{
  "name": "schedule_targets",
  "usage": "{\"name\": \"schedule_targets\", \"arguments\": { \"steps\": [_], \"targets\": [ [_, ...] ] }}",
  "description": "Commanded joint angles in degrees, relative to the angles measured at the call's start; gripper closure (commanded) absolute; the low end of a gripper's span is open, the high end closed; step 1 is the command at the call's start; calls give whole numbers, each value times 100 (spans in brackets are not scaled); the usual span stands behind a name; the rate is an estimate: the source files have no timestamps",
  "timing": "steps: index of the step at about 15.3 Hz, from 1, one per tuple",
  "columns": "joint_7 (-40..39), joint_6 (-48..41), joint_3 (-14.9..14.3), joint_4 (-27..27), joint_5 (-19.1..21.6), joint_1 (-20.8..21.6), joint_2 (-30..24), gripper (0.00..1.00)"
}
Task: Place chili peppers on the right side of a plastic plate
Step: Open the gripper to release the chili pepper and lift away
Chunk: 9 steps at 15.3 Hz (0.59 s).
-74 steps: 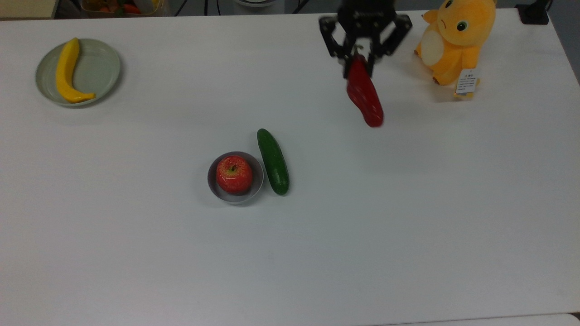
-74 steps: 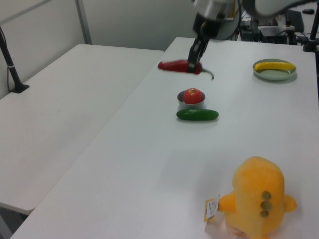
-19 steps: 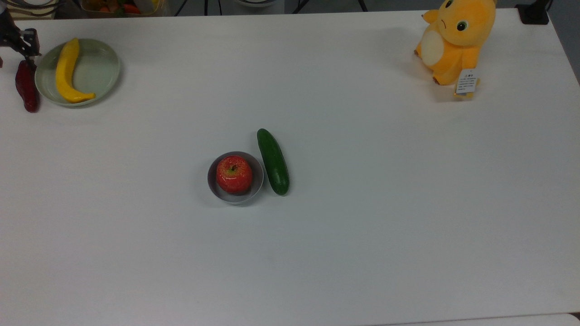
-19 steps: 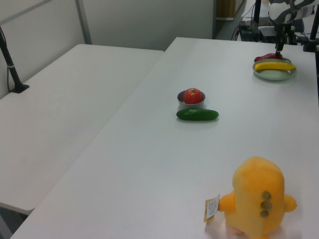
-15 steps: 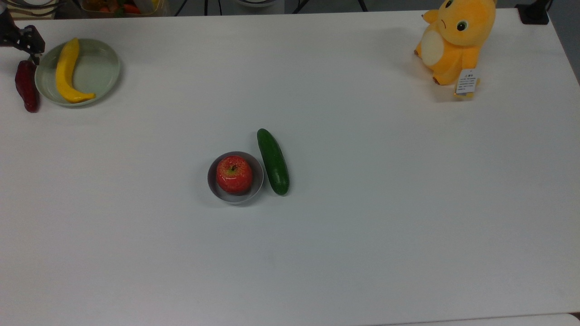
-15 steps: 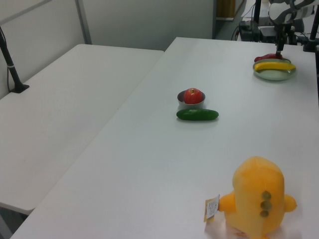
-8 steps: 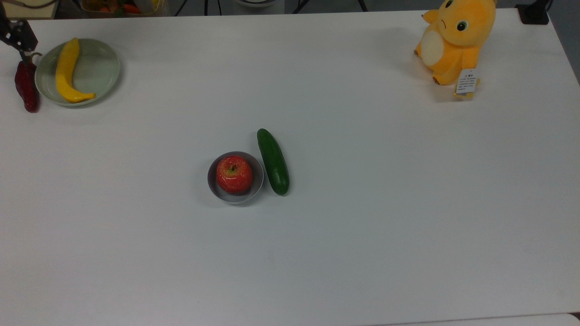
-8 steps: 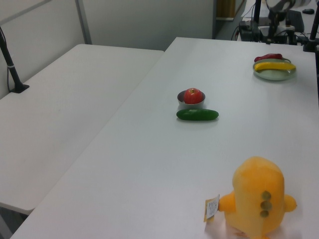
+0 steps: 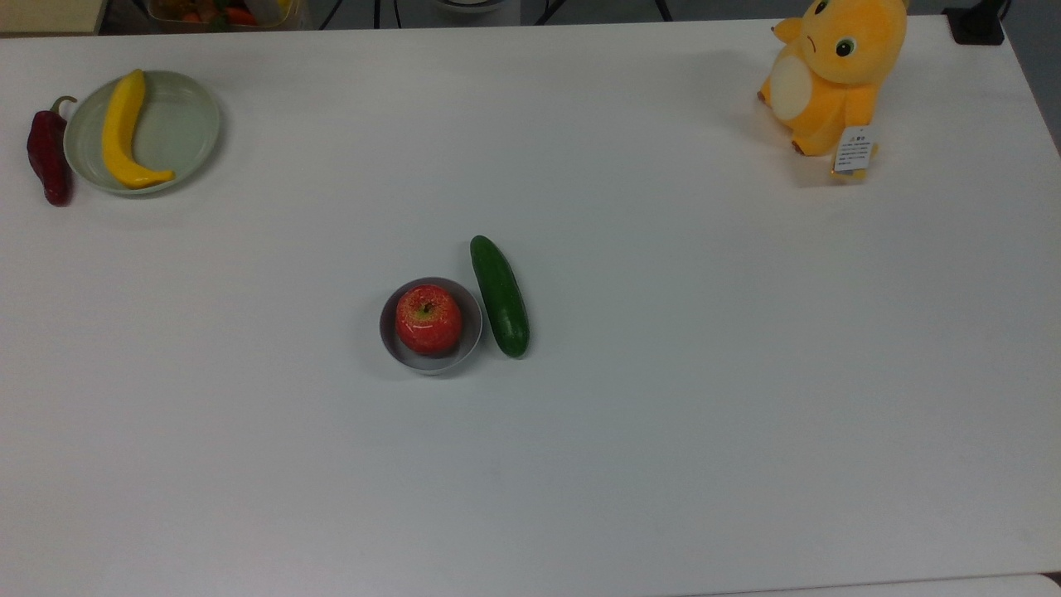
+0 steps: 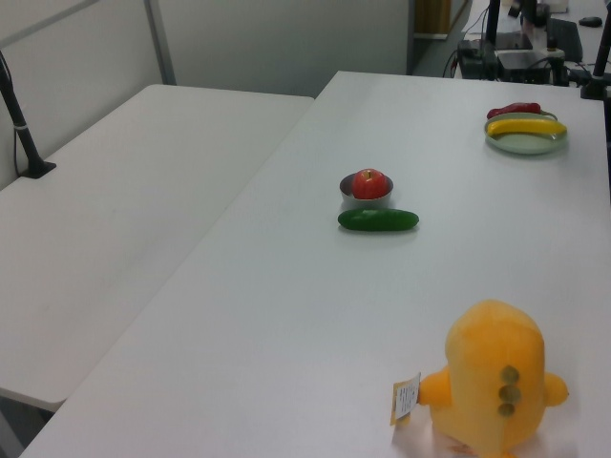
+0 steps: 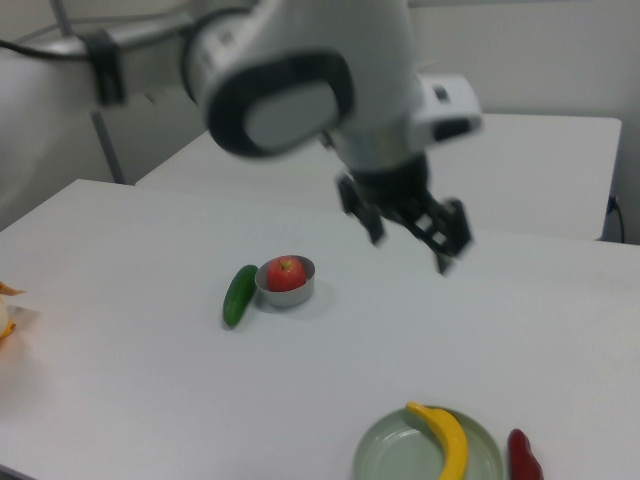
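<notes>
The dark-red chili pepper (image 9: 48,153) lies on the table with its green stem toward the far edge. It sits just off the plate's rim on the top view's left, and no fingers touch it. The pale grey-green plastic plate (image 9: 178,124) holds a banana. The left view has the chili (image 10: 513,110) just behind the plate (image 10: 525,145). In the right view the chili (image 11: 523,460) is at the right of the plate (image 11: 395,460). My gripper (image 11: 410,250) hangs open and empty, well above the table and away from both.
A yellow banana (image 9: 123,133) lies across the plate. A red apple (image 9: 428,318) sits in a small grey bowl (image 9: 471,340) at mid-table, with a green cucumber (image 9: 500,296) against it. An orange plush toy (image 9: 833,70) stands at the top view's far right corner.
The gripper let go of the chili, rose and left the top view. The chili stays where it was set beside the plate.
</notes>
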Motion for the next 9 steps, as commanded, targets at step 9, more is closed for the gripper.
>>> {"name": "schedule_targets", "arguments": {
  "steps": [9],
  "targets": [
    [3243, -2222, 2194, 765, 85, 411, -793, 0]
  ]
}}
